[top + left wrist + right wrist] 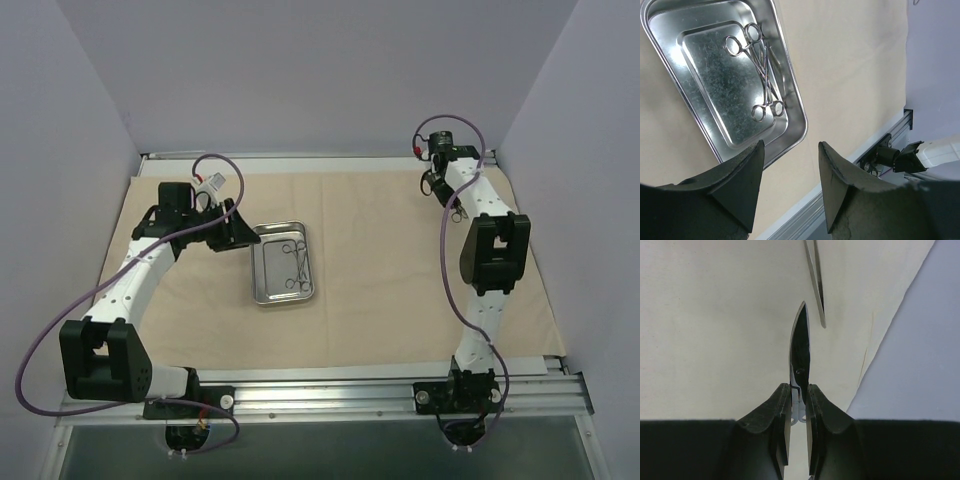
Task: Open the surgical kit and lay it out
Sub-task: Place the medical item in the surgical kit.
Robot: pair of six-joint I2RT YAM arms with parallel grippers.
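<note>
Beige cloth wrap [380,300]: already opened flat as the working field, it lies beneath both sets of fingers. Steel tray [705,75]: it rests on the cloth just to the right of the left gripper [790,182]. It contains two ring-handled instruments [764,70], crossed near its right wall and probably awaiting removal. The left fingers are parted and empty, hovering by the tray's near corner, apparently poised to reach in. Right gripper [799,392]: clamped on a thin dark blade [800,350] projecting straight past its tips, low over the cloth's far corner, likely for laying out. A second thin metal strip [815,290] lies farther ahead; its identity is unclear.
</note>
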